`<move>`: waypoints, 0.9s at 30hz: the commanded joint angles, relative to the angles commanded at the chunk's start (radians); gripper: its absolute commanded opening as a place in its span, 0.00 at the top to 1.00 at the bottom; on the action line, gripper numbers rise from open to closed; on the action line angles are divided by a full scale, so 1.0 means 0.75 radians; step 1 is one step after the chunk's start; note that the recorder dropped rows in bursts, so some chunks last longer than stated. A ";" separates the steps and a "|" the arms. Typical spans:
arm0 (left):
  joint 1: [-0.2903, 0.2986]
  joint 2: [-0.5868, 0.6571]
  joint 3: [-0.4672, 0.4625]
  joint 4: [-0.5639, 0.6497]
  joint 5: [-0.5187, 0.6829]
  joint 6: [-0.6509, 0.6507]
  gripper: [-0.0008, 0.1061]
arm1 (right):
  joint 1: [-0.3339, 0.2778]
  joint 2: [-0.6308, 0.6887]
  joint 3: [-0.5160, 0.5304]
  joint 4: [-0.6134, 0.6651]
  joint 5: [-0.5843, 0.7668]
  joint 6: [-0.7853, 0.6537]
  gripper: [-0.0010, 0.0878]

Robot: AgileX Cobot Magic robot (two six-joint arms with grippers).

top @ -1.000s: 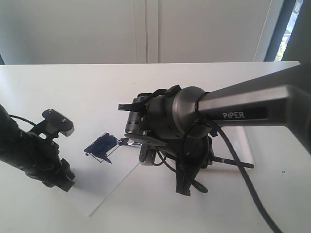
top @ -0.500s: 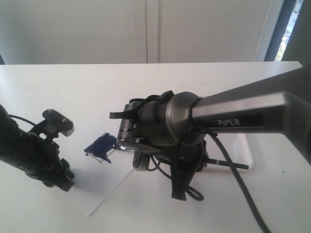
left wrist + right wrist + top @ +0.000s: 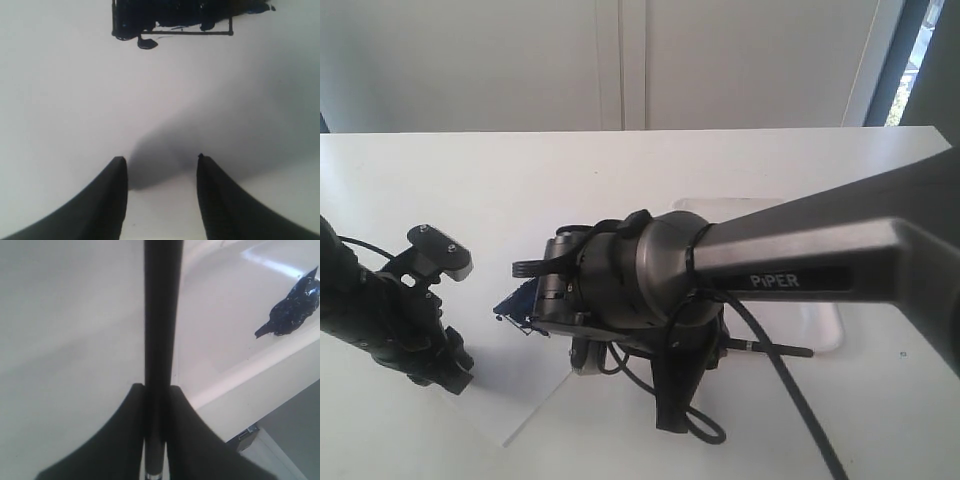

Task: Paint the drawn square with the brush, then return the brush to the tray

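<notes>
The drawn square (image 3: 172, 15) is a black outline mostly filled with dark navy paint, and a small drip sits just outside its edge. It lies ahead of my open, empty left gripper (image 3: 161, 159). In the exterior view only a corner of the square (image 3: 513, 300) shows beside my right arm (image 3: 620, 290). My right gripper (image 3: 159, 387) is shut on the black handle of the brush (image 3: 161, 315). The handle's end (image 3: 775, 349) sticks out to the right in front of the tray (image 3: 825, 325). The bristles are hidden. My left gripper (image 3: 450, 372) hovers left of the square.
The white tray's rim (image 3: 235, 370) and its glossy dark paint blob (image 3: 292, 302) show in the right wrist view. A white paper sheet (image 3: 540, 400) carries the square, and its corner points toward the table's near edge. Cables hang below the right arm (image 3: 685, 420).
My right arm has moved left and lower in the exterior view, carrying the brush with it and covering most of the square. The left arm has not moved.
</notes>
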 joint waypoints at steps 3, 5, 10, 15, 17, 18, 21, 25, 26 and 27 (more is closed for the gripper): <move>0.000 0.000 0.000 -0.003 0.000 0.000 0.53 | -0.029 0.000 0.000 -0.043 0.000 0.000 0.99; 0.000 0.000 0.000 -0.003 0.000 0.000 0.53 | -0.046 0.000 0.000 -0.057 0.000 0.000 0.99; 0.000 0.000 0.000 -0.005 0.003 0.000 0.53 | -0.080 0.020 0.000 -0.090 0.000 0.004 0.99; 0.000 0.000 0.000 -0.005 0.005 0.000 0.53 | -0.083 0.037 0.000 -0.043 0.000 0.012 0.99; 0.000 0.000 0.000 -0.005 0.003 0.000 0.53 | -0.083 0.028 0.000 -0.038 0.000 0.012 0.99; 0.000 0.000 0.000 -0.005 0.003 0.000 0.53 | -0.079 0.021 0.000 -0.035 0.000 0.012 0.99; 0.000 0.000 0.000 -0.005 0.003 0.000 0.53 | -0.060 0.007 0.000 -0.028 0.000 0.009 0.99; 0.000 0.000 0.000 -0.005 0.003 0.000 0.53 | -0.022 -0.007 0.000 -0.016 0.000 0.004 0.99; 0.000 0.000 0.000 -0.005 0.003 0.000 0.53 | -0.007 -0.007 0.000 -0.013 0.000 0.000 0.99; 0.000 0.000 0.000 -0.005 0.003 0.000 0.53 | 0.003 -0.010 0.000 -0.010 0.000 0.000 0.99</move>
